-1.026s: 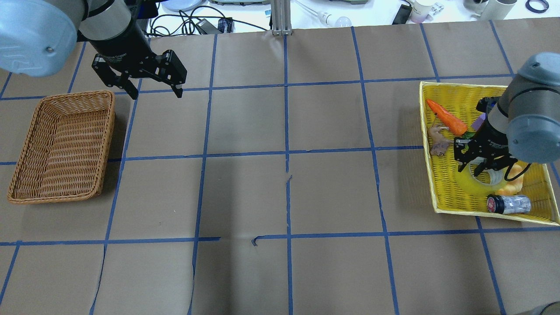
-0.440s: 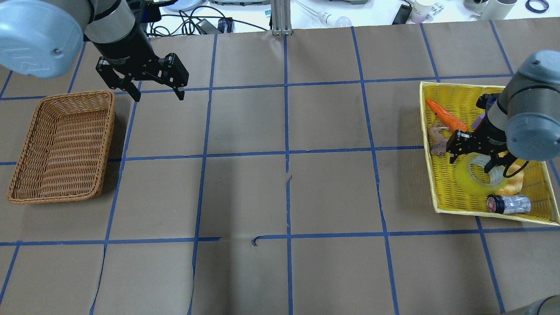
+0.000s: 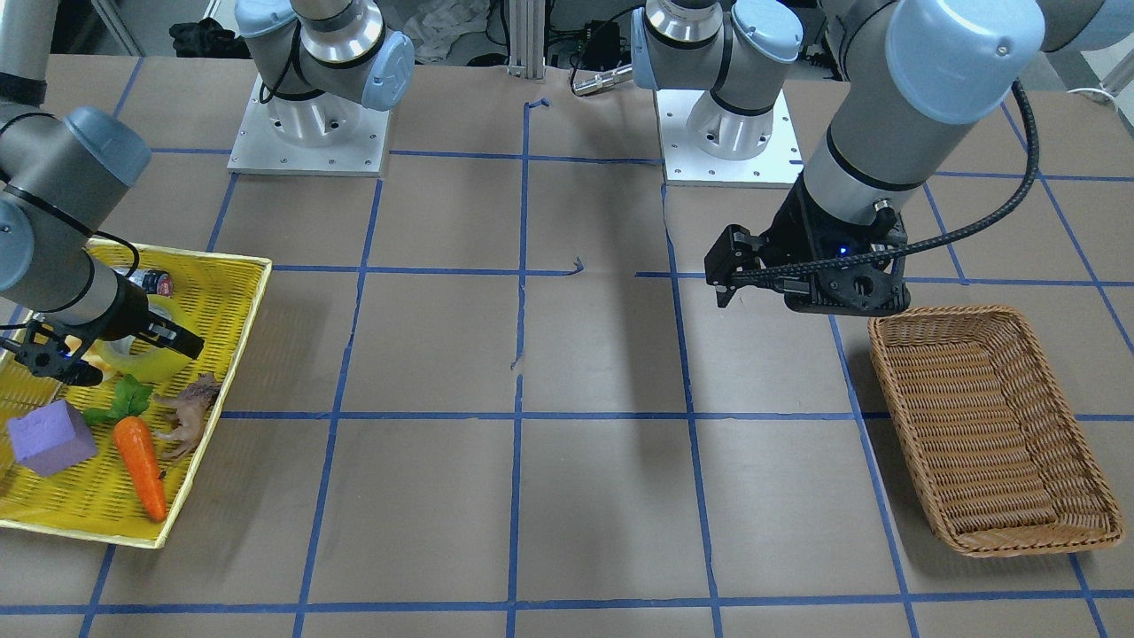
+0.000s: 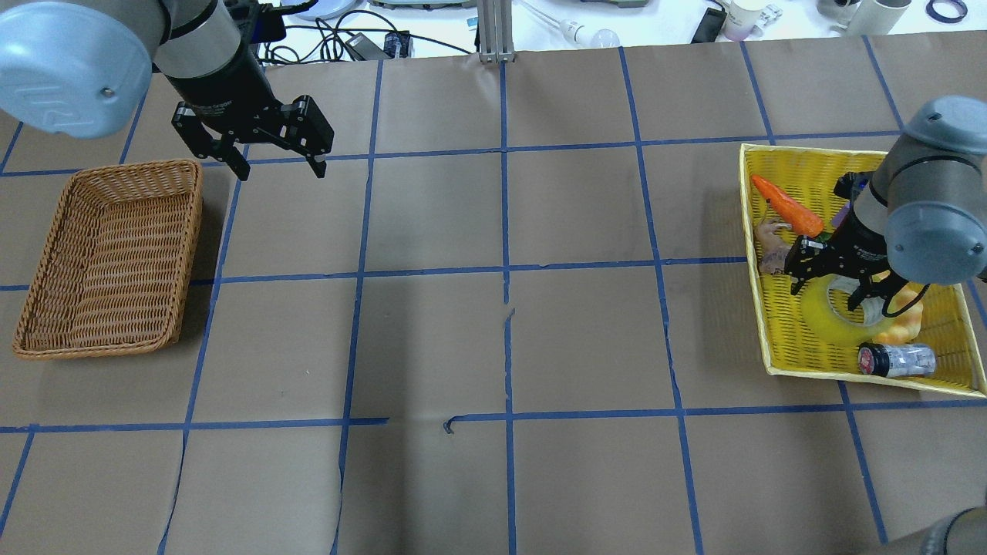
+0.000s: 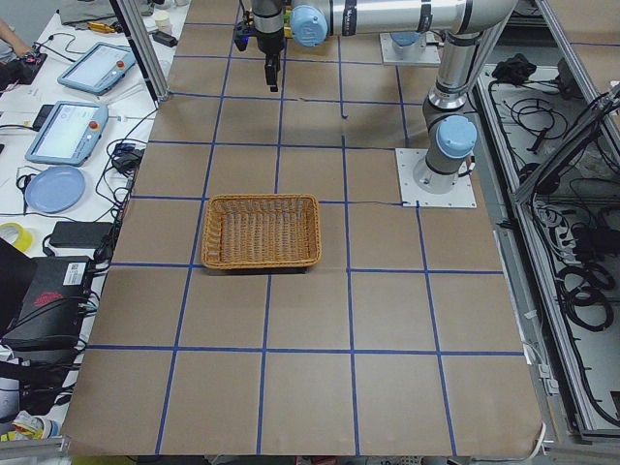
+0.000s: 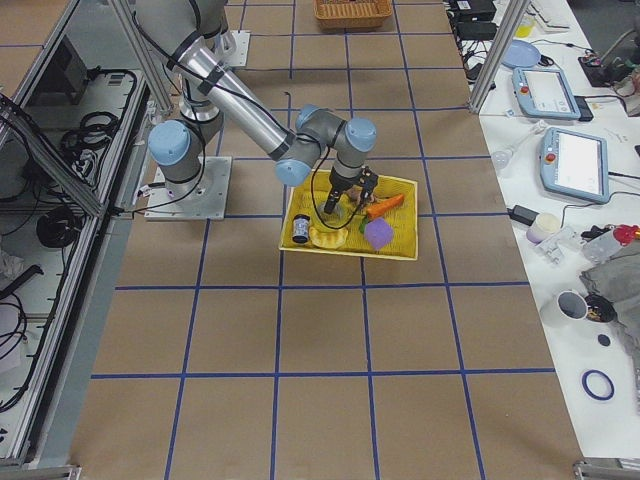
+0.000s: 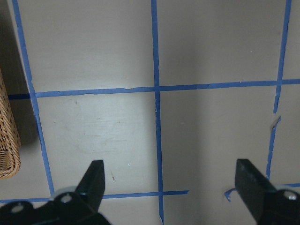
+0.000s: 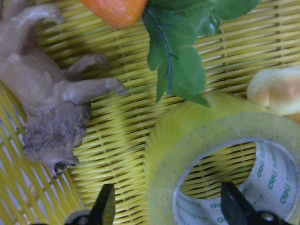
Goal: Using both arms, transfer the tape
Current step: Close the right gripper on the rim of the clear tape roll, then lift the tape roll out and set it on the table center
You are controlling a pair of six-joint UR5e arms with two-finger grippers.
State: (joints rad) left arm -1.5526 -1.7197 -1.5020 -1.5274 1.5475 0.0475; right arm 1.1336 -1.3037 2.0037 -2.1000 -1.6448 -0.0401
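The tape (image 8: 187, 136) lies in the yellow basket (image 4: 783, 339) at the robot's right end of the table (image 4: 501, 347), its hole turned upward and the whitish printed core showing inside the translucent yellow wall. The right pincer (image 4: 826, 291) hangs low over it with its fingers spread. In the right wrist view one fingertip stands inside the core and the other outside the roll over the basket's weave, so the roll's wall sits between them. Whether either finger touches the tape is hard to tell from that angle; they seem just clear of it. Around the roll in the same basket lie a tan bread-shaped toy (image 4: 908, 317) touching its far side from the pincer, a small bottle with a dark cap (image 4: 898, 359) near the basket's front rim, a brown lion figure (image 4: 771, 245) by the left wall, and an orange carrot (image 4: 788, 206) whose green leaf reaches the tape's edge. A purple block (image 3: 50, 436) rests beside the carrot's leaves. Well apart, at the other end of the table, the left pincer (image 4: 279, 166) hovers above the brown paper with its fingers wide apart and nothing between them, just beside the far corner of the wicker basket (image 4: 108, 258).
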